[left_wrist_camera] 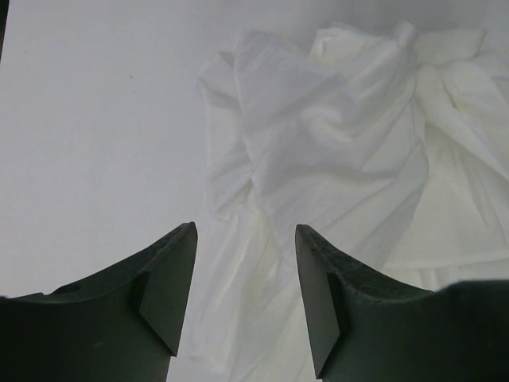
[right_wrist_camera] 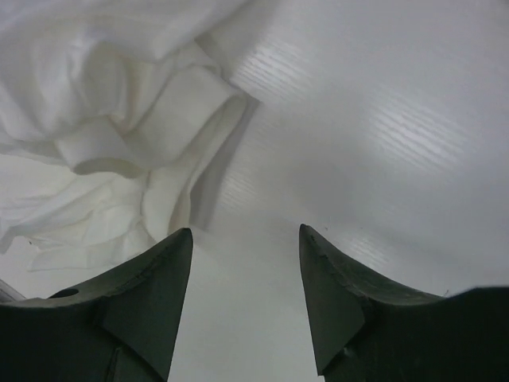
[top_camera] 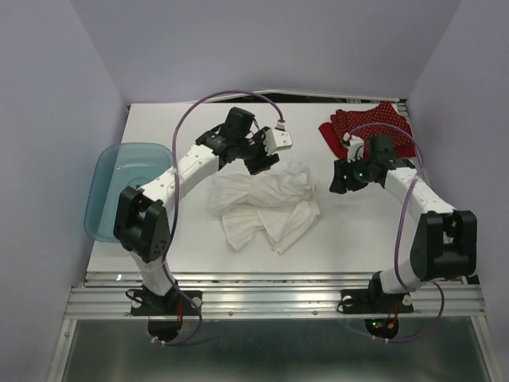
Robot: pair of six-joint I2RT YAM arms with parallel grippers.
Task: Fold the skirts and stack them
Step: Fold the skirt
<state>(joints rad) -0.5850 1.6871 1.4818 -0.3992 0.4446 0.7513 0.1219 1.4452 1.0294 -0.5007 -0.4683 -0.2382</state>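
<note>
Bare table is left right of the white skirt; passage is blocked far-right of it by the red skirt and left of it by the teal tub.

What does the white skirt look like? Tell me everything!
The white skirt is soft cloth, wrinkled and bunched in a heap, not folded. It lies in the middle of the white table. The open left hand is near its far edge and the open right hand beside it; neither grips it.

Left claw agape; right claw likewise
</note>
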